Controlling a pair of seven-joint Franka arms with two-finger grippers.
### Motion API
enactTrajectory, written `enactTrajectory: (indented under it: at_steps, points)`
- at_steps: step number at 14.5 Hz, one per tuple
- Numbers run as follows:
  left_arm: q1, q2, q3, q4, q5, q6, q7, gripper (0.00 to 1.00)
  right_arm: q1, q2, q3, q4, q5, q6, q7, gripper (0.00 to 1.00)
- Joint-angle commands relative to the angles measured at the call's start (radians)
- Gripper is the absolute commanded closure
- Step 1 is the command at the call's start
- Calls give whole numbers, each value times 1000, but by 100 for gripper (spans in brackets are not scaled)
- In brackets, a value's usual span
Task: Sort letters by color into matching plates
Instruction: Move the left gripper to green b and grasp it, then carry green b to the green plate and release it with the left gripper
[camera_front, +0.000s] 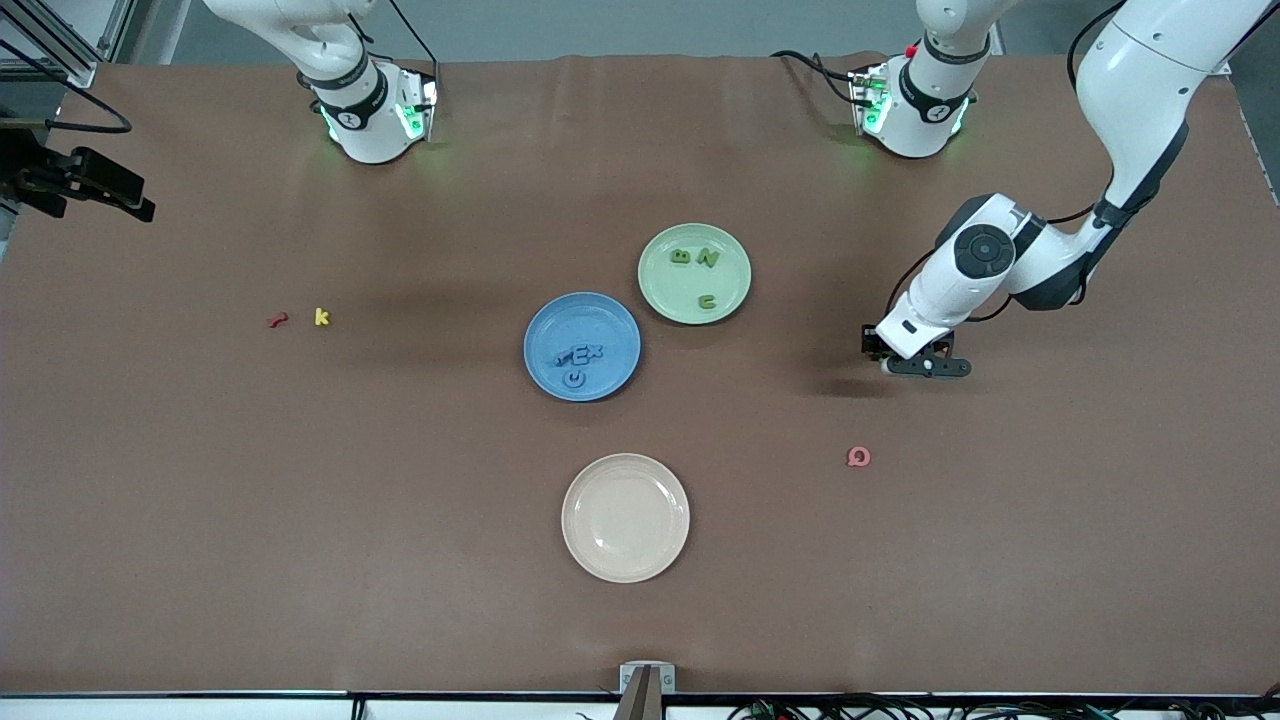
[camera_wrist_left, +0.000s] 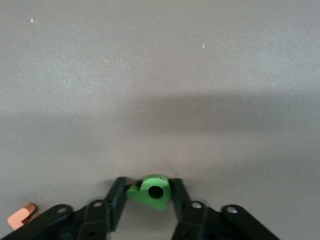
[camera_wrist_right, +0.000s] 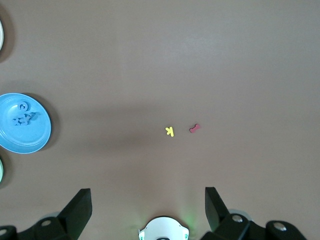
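My left gripper (camera_front: 925, 366) is down at the table toward the left arm's end, its jaws closing on a small green letter (camera_wrist_left: 145, 195) with a round hole. That letter is hidden in the front view. The pale green plate (camera_front: 665, 290) holds three green letters (camera_front: 695, 258). Beside it, nearer the front camera, the blue plate (camera_front: 610, 325) holds a cluster of blue letters (camera_front: 578, 358). My right gripper (camera_wrist_right: 148, 205) shows at the left edge of the front view. In the right wrist view it hangs open and high over the table, nothing between its fingers, with the blue plate (camera_wrist_right: 40, 135) at the frame's edge.
A cream plate (camera_front: 625, 517) lies nearer the front camera than the blue plate. A pink letter (camera_front: 858, 457) lies on the table near my left gripper. A red letter (camera_front: 278, 320) and a yellow k (camera_front: 321, 317) lie toward the right arm's end.
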Motion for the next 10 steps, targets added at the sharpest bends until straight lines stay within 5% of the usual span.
enactTrajectory:
  at_steps: [1, 6, 10]
  points:
    - [9, 8, -2, -2, 28, 9, -24, 74, -2, -44, -3, -37, 24, 26, 14, 0]
    - [6, -18, -11, 7, 25, -1, -41, 75, -2, -53, -3, -37, 24, 38, 14, 0]
    - [7, -51, -118, 27, -36, -87, -100, 75, -2, -60, -3, -43, 24, 64, 14, 0]
